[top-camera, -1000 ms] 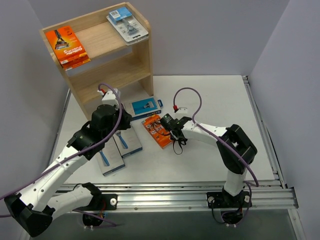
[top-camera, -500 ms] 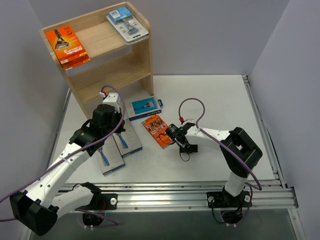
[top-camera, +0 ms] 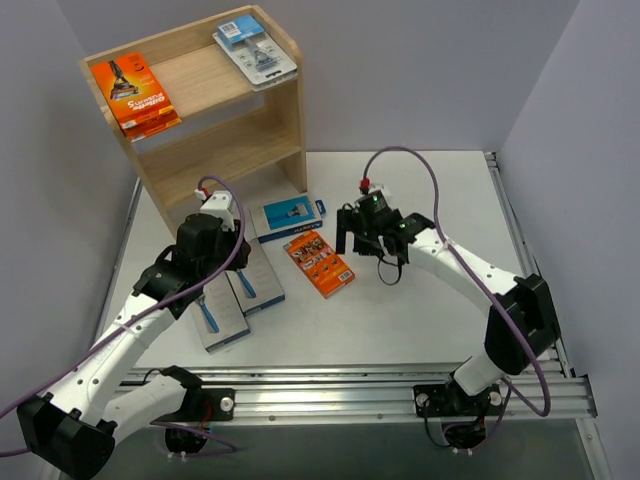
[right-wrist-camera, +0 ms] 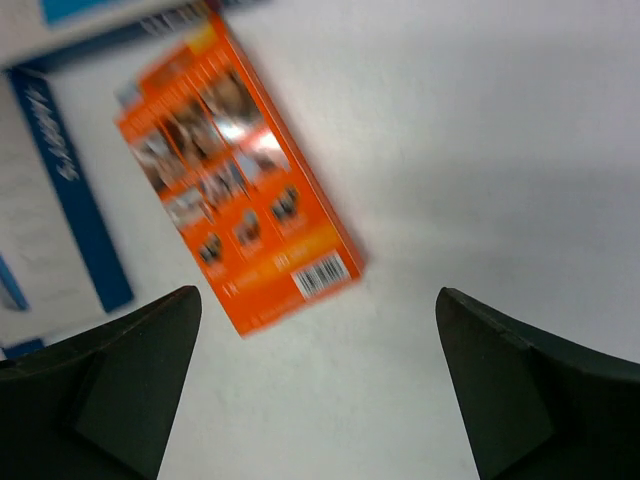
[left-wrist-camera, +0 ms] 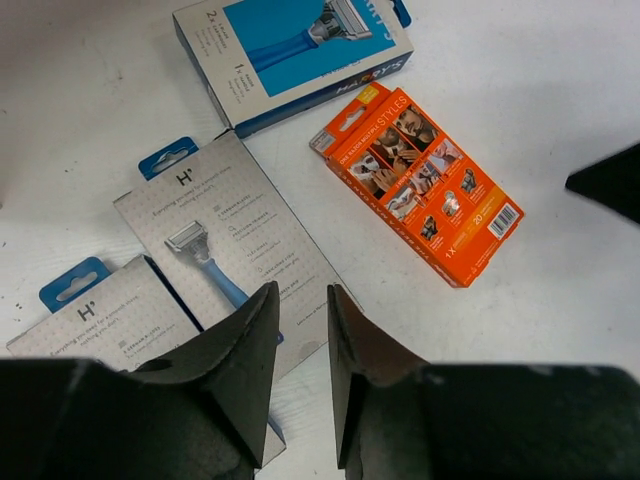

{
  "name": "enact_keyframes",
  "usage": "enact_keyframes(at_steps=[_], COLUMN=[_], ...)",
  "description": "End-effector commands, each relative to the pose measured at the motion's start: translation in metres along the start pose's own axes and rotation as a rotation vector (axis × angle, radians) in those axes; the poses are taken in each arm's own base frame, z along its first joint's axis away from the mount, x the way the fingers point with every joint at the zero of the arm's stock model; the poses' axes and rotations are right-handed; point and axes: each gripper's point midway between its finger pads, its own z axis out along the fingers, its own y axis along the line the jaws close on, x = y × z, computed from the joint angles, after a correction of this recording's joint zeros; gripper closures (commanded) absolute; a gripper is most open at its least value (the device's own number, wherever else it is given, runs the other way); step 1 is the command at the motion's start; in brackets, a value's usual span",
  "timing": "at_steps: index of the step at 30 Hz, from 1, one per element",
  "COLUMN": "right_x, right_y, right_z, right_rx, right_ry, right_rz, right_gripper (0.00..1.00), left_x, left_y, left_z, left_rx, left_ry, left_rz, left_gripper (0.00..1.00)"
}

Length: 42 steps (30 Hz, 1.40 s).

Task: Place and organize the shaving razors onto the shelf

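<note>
On the shelf [top-camera: 240,150], an orange razor pack [top-camera: 135,95] and a clear blister pack [top-camera: 255,48] lie on the top tier. On the table lie a blue box [top-camera: 292,215], an orange box [top-camera: 318,263] and two grey packs [top-camera: 255,285] [top-camera: 215,320]. My left gripper [left-wrist-camera: 303,300] hovers over the larger grey pack [left-wrist-camera: 230,230], jaws a little apart with nothing between them. My right gripper [right-wrist-camera: 320,310] is wide open above the table, just off the barcode end of the orange box [right-wrist-camera: 235,200], and holds nothing.
The shelf's lower tier [top-camera: 225,160] holds nothing I can see. The table's metal rail [top-camera: 400,385] runs along the near edge and grey walls close in the left, right and back. The right gripper's tip [left-wrist-camera: 610,185] shows at the left wrist view's right edge.
My right gripper has opened wide and lifted away toward the back. My left gripper has parted its jaws slightly and shifted a little left.
</note>
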Motion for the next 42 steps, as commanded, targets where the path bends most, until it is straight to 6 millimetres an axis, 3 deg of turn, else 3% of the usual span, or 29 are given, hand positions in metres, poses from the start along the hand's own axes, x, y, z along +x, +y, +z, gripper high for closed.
enact_keyframes(at_steps=[1, 2, 3, 4, 5, 7, 8, 10, 16, 22, 30, 36, 39, 40, 42], right_x=[-0.052, -0.045, -0.058, -0.06, -0.048, -0.059, -0.053, -0.053, -0.005, 0.034, 0.096, 0.118, 0.134, 0.131, 0.149], right_y=[0.035, 0.038, 0.049, 0.053, 0.055, 0.071, 0.073, 0.083, 0.084, 0.072, 0.064, 0.068, 0.057, 0.061, 0.051], right_z=[0.001, 0.022, 0.021, 0.027, 0.046, 0.053, 0.066, 0.073, 0.105, 0.117, 0.116, 0.111, 0.121, 0.127, 0.129], right_rx=[-0.127, -0.122, -0.133, -0.134, -0.138, -0.175, -0.186, -0.223, -0.157, -0.165, -0.27, -0.343, -0.29, -0.317, -0.347], right_ry=[-0.078, -0.017, -0.016, 0.004, 0.069, 0.056, 0.083, 0.093, 0.215, 0.303, 0.467, 0.485, 0.52, 0.504, 0.525], right_rz=[-0.181, -0.229, -0.304, -0.337, -0.372, -0.433, -0.448, -0.493, -0.685, -0.711, -0.711, -0.636, -0.49, -0.403, -0.292], right_gripper=[0.0, 0.0, 0.0, 0.0, 0.0, 0.0, 0.0, 0.0, 0.0, 0.0, 0.0, 0.0, 0.0, 0.01, 0.05], left_x=[-0.02, -0.021, -0.021, -0.022, -0.022, -0.023, -0.023, -0.024, -0.023, -0.023, -0.02, -0.02, -0.019, -0.019, -0.019], left_y=[-0.001, 0.002, 0.004, 0.006, 0.009, 0.012, 0.013, 0.015, 0.019, 0.02, 0.019, 0.02, 0.02, 0.021, 0.021], left_z=[-0.004, -0.004, -0.004, -0.004, -0.005, -0.005, -0.006, -0.005, -0.003, -0.002, 0.001, 0.001, 0.001, 0.001, 0.001], left_rx=[0.017, 0.01, 0.005, -0.003, -0.012, -0.023, -0.027, -0.035, -0.044, -0.034, -0.026, -0.03, -0.031, -0.032, -0.036], left_ry=[-0.075, -0.081, -0.08, -0.083, -0.086, -0.092, -0.095, -0.096, -0.086, -0.082, -0.067, -0.065, -0.062, -0.064, -0.067], left_rz=[-0.01, -0.015, -0.016, -0.018, -0.02, -0.021, -0.019, -0.018, -0.021, -0.029, -0.031, -0.033, -0.032, -0.032, -0.034], left_gripper=[0.64, 0.64, 0.63, 0.62, 0.61, 0.6, 0.59, 0.57, 0.51, 0.5, 0.49, 0.49, 0.49, 0.49, 0.49])
